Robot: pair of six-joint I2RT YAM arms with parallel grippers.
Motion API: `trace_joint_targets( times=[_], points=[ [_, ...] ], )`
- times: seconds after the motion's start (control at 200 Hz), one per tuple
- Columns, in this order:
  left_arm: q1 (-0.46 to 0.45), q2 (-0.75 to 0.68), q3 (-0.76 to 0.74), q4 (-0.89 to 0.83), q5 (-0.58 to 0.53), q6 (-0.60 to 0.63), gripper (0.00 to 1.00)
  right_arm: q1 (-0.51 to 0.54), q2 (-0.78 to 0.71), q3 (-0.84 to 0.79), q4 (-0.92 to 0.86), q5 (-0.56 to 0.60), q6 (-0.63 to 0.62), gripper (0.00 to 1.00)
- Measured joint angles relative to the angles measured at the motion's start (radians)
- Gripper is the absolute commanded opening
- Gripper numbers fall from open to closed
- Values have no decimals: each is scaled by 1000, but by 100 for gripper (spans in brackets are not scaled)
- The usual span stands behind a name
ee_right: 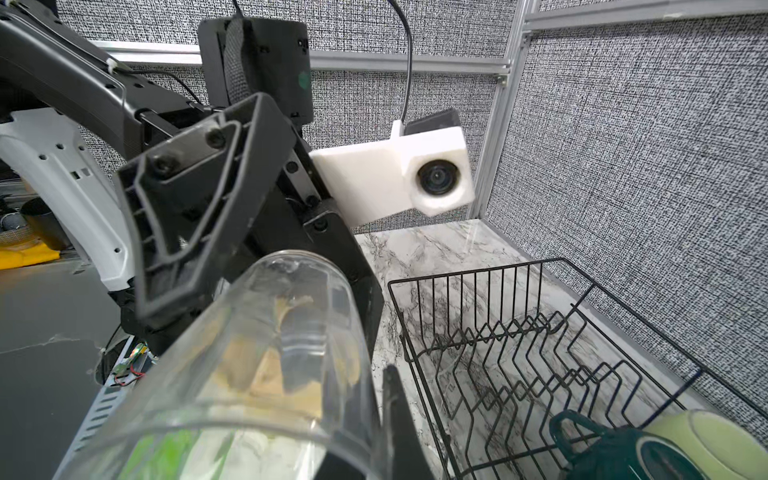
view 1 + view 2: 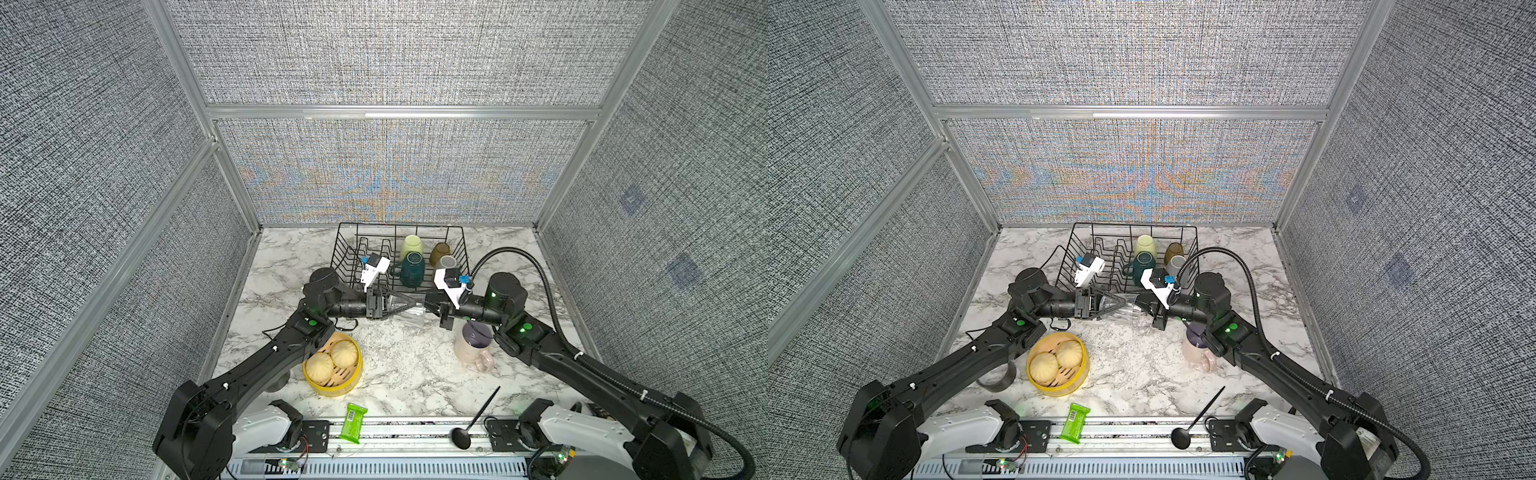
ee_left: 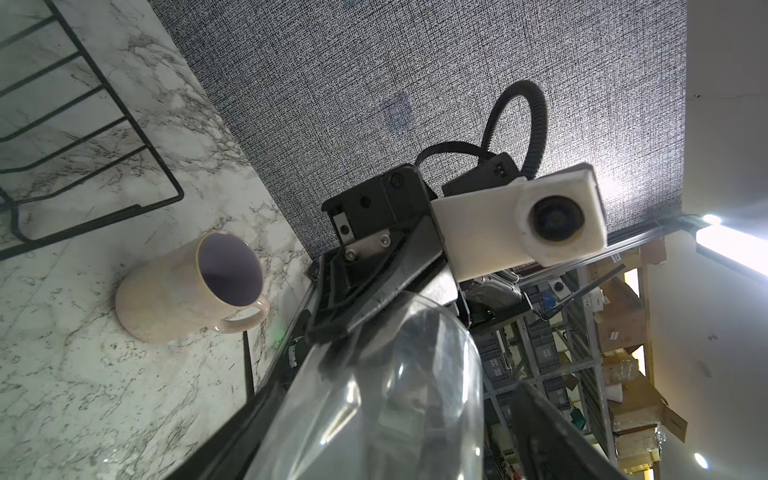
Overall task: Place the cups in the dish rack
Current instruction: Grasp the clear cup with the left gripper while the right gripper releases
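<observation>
Clear glass (image 2: 412, 319) sideways before dish rack (image 2: 348, 249). Right end effector (image 2: 430, 306) clenched on rim. Left end effector (image 2: 405, 305) straddles base, grip unclear.

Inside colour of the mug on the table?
Purple; the mug shows best in the left wrist view.

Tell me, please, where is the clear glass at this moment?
In both top views the clear glass is on its side at the middle, between the left pincer and the right pincer, just in front of the dish rack.
</observation>
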Motion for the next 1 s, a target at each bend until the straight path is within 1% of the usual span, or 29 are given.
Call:
trace_joint_targets(
  times=[0.24, 0.36, 0.445, 0.52, 0.71, 0.765, 0.87, 1.0],
  points=[
    [-3, -14, -3, -27, -13, 8, 85, -13, -3, -21, 45, 6, 27, 0],
    [-4, -23, 7, -63, -24, 29, 79, -34, -4, -15, 48, -10, 41, 0],
    [-5, -23, 14, -88, -23, 49, 78, -38, -4, -28, 76, -24, 51, 0],
    [-7, -23, 14, -108, -24, 60, 74, -40, 2, -32, 80, -32, 60, 0],
    [-9, -8, 26, -116, -23, 79, 68, -47, 29, -8, 63, -58, 73, 0],
    [-9, -5, 27, -118, -23, 83, 67, -50, 42, 3, 58, -68, 77, 5],
    [-7, 6, 38, -135, -24, 93, 65, -52, 57, 18, 37, -72, 80, 13],
    [-10, 13, 51, -196, -34, 129, 63, -49, 78, 14, 40, -61, 89, 19]
  ],
)
